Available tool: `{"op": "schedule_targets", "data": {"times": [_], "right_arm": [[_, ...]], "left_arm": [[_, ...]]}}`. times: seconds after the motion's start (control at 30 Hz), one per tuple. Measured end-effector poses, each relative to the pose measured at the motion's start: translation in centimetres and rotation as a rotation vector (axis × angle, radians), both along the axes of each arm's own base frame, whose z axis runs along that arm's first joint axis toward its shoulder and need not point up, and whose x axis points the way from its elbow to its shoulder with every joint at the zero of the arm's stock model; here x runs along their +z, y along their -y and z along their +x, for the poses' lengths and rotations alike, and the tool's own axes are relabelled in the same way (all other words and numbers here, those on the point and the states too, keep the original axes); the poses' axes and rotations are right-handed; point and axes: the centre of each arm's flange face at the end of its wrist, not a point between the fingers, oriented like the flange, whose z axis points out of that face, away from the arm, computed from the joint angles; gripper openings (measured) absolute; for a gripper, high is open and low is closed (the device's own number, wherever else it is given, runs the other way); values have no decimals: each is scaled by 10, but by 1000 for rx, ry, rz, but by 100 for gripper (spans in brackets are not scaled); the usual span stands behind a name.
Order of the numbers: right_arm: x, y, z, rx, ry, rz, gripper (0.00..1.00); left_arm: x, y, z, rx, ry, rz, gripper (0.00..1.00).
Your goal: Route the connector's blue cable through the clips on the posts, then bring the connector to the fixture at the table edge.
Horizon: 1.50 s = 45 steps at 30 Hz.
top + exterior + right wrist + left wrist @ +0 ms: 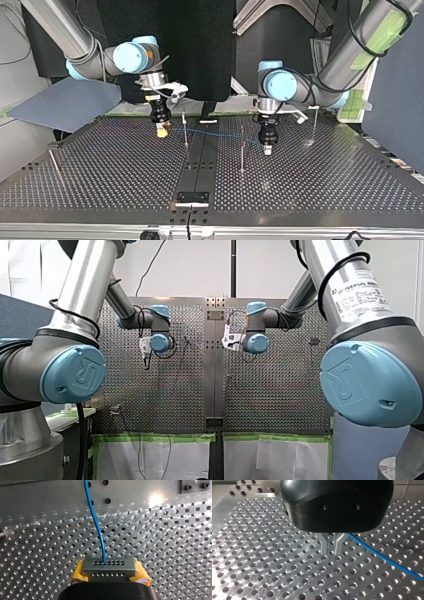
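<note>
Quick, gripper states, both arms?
My left gripper: cannot be told; a thin blue cable runs beside it.
My right gripper: closed on the grey rectangular connector.

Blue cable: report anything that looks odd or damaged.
Nothing stands out. The blue cable leaves the connector, held square in my right hand, in one smooth unbroken curve over the perforated table.
</note>
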Motion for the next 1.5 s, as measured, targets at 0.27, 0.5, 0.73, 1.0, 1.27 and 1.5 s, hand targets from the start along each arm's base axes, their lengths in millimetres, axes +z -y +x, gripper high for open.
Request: {"op": "schedule_targets", "data": {"times": [0.27,0.5,0.73,1.0,1.27,1.5], "right_arm": [[2,9,2,1,5,-6,0],[4,20,-2,-8,8,-12,0],[-6,35,4,-2,-1,2,0],[-2,49,11,14,8,-6,0],[5,60,18,29,11,-12,0],[7,67,21,32,11,-12,0]], "left_arm": [[-3,-2,20,-3,-13,-3,19],[2,-7,27,-2,2,-14,22],[3,-10,29,3,6,-15,22],[3,-9,29,-11,3,-10,22],[3,-8,29,-23,1,-8,22],[2,-8,29,-24,-1,-8,22]]}}
